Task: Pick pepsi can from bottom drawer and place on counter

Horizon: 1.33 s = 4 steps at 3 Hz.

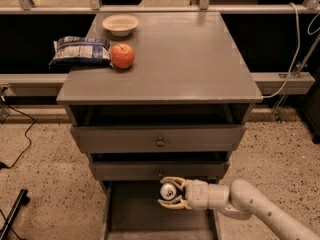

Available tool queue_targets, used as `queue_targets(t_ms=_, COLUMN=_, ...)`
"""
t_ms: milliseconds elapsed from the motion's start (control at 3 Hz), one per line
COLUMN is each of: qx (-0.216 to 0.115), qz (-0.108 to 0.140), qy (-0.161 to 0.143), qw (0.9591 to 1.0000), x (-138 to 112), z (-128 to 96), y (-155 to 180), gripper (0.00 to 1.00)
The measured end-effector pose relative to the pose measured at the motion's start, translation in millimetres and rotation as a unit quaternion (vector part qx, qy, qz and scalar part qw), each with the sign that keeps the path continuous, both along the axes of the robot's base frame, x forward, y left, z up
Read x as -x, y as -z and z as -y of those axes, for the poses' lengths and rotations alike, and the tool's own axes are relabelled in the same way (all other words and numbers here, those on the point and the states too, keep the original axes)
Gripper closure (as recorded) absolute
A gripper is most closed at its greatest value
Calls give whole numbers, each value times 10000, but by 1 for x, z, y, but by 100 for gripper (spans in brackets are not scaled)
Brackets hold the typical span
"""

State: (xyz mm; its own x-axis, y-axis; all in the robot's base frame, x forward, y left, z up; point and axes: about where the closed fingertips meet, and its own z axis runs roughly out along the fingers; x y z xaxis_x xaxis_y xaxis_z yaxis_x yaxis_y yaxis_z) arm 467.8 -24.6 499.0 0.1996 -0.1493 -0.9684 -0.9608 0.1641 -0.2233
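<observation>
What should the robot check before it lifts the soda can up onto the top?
1. Bottom drawer pulled open: ok.
2. Gripper at the pepsi can over the open drawer, with fingers closed on two sides of it: ok.
3. Can clear of the middle drawer front just above it: cannot tell.
4. Bare spot on the counter to set it down, right half: ok.
5. Apple, bowl and snack bag out of the way at the left and back: ok.
</observation>
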Motion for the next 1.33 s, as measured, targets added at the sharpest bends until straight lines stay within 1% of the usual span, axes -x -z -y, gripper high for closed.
queue_targets(t_ms=333, qx=21, qz=-7, qy=-71, qw=10000, x=-1, z=-3, y=-3, gripper=100)
queue_targets(t_ms=667, qx=21, qz=13, qy=-84, qw=10000, x=-7, z=-8, y=-32, gripper=100)
queue_targets(t_ms=1000, qx=-122, qz=320, qy=-188, qw=9992, x=2, z=-9, y=-110, gripper=100)
queue_targets(t_ms=1333, qx=-198, qz=737, qy=-486, qw=9959, x=20, z=-12, y=-202, gripper=100)
